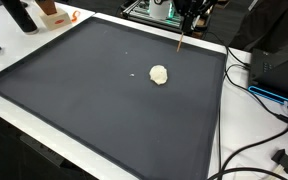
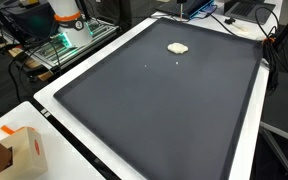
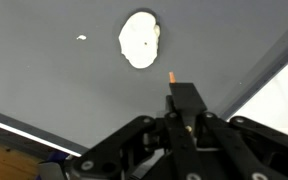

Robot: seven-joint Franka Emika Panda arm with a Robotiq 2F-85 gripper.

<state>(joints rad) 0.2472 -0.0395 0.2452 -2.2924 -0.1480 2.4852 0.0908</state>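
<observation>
The gripper (image 3: pixel 187 110) is clamped shut on a stick (image 3: pixel 171 75); the wrist view shows only its orange tip, an exterior view its whole length over the mat (image 1: pixel 74 90); the lump (image 3: pixel 140 40) lies near, apart from it; whether tip touches mat I cannot tell.

stick (image 1: pixel 180 44): thin, tan, tip down, in pincer (image 3: pixel 184 112) | lump (image 1: pixel 159 74): pale, rounded, on dark mat (image 1: pixel 74 95)
</observation>
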